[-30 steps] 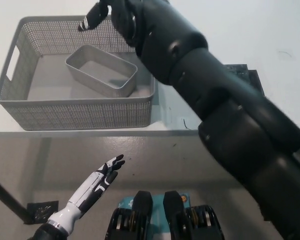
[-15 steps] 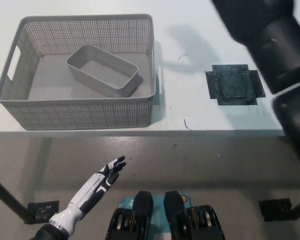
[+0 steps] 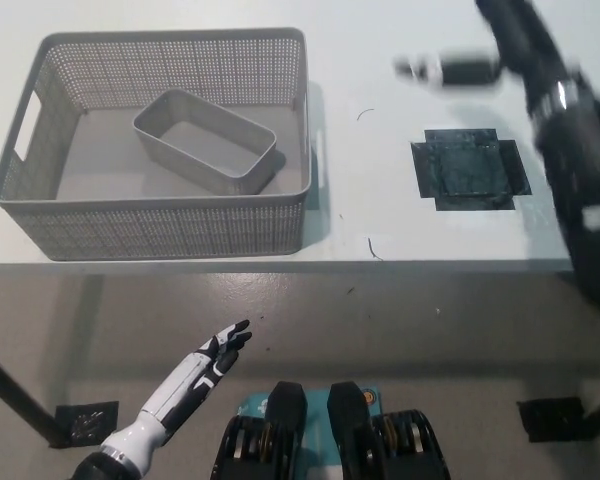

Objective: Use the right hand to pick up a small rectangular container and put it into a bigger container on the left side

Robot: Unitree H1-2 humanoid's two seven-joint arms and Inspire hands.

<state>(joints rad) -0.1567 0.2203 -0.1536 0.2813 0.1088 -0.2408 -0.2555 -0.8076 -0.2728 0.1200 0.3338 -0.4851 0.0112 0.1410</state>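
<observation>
- Small rectangular container (image 3: 206, 140) lying inside the big perforated basket (image 3: 160, 226), at the left of the white surface (image 3: 380, 215).
- Placing step judged done; only pulling clear left.
- Right hand (image 3: 450, 70) blurred over the surface's far right, apparently holding nothing; spread or closed impossible to tell.
- Left hand (image 3: 218, 355) resting low, below the surface edge, spread and holding nothing.
- Black taped square (image 3: 468, 168) bare.
- Next: bringing the right arm to rest, away from the basket.

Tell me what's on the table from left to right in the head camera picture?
big basket with the small container inside it → black tape patch → the robot's black right hand, blurred, above the table's right part.
</observation>
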